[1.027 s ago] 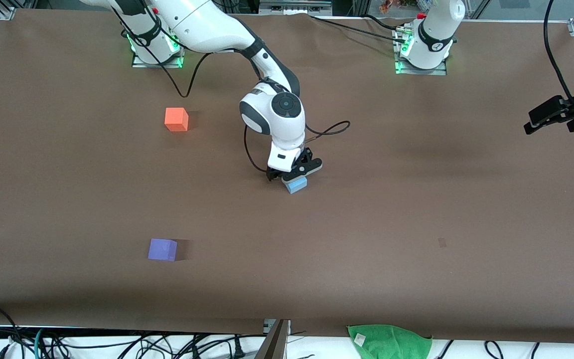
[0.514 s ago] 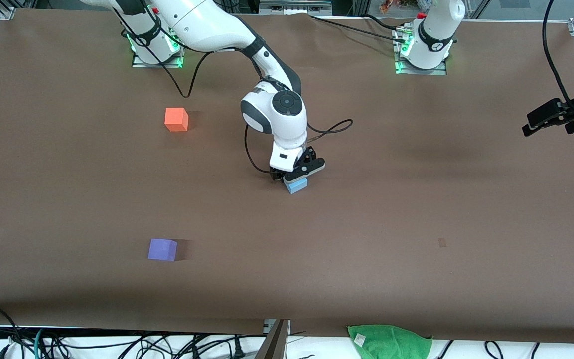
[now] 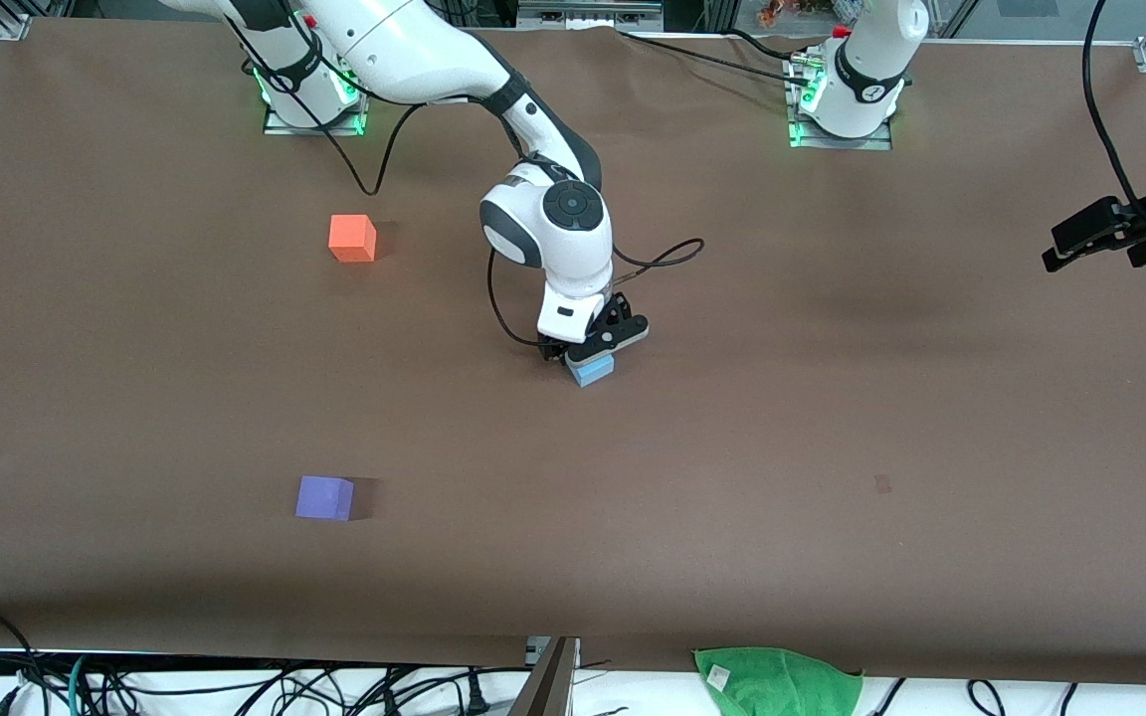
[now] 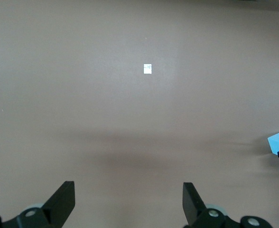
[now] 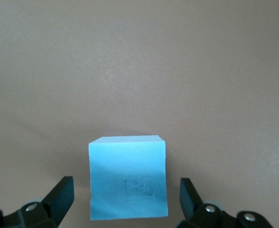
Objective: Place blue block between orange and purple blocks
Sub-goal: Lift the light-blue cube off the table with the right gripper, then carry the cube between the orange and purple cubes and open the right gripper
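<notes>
Risk I see: right gripper gapes around the blue block; closing off-centre would twist it. Left gripper waits open.

The desk is covered in plain brown paper. A green cloth lies bunched just off its edge nearest the front camera, toward the left arm's end. Black cables tangle along that same edge. A small white tag lies flat on the paper.
</notes>
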Tool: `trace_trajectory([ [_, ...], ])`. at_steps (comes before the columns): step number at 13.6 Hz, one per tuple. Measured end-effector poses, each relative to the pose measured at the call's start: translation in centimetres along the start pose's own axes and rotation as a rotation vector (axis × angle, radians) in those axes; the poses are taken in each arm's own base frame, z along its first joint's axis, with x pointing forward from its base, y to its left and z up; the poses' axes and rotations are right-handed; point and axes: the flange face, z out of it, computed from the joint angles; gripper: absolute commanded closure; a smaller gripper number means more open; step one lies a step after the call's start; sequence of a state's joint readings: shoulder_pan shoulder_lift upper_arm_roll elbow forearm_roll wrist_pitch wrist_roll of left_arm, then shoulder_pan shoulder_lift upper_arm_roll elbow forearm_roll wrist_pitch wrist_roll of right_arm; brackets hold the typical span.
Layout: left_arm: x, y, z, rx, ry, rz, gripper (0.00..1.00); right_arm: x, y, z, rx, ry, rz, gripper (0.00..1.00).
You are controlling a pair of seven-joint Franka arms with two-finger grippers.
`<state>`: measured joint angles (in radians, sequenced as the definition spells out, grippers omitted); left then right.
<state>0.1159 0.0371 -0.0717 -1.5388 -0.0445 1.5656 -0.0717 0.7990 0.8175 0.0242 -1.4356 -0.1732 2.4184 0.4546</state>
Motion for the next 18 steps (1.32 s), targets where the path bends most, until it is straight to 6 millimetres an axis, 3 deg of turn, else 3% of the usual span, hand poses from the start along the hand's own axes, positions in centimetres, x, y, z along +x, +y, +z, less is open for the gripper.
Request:
trace_trajectory([
  [5, 0.1, 0.3, 0.3, 0.000, -0.006, 0.005, 0.00, -0.1, -0.1, 1.1, 0.011, 0.018, -0.001, 0.01],
  [6, 0.2, 0.3, 0.4, 0.000, -0.008, 0.006, 0.00, -0.2, -0.1, 1.5, 0.013, 0.020, -0.002, 0.22],
  [7, 0.2, 0.3, 0.5, 0.000, -0.009, 0.005, 0.00, -0.3, 0.0, 2.0, 0.015, 0.024, -0.001, 0.53],
  [8, 0.2, 0.3, 0.5, 0.000, -0.009, 0.005, 0.00, -0.3, 0.1, 2.4, 0.016, 0.032, 0.000, 0.69],
  [13, 0.2, 0.3, 0.5, 0.000, -0.009, 0.006, 0.00, 0.9, 1.7, 2.0, 0.006, 0.051, 0.021, 0.69],
  [16, 0.2, 0.4, 0.5, 0.000, -0.009, 0.006, 0.00, 2.5, 7.0, -1.5, -0.060, -0.043, 0.083, 0.69],
  [18, 0.2, 0.4, 0.5, 0.000, -0.009, 0.007, 0.00, 3.3, 12.6, -4.8, -0.079, -0.111, 0.144, 0.69],
])
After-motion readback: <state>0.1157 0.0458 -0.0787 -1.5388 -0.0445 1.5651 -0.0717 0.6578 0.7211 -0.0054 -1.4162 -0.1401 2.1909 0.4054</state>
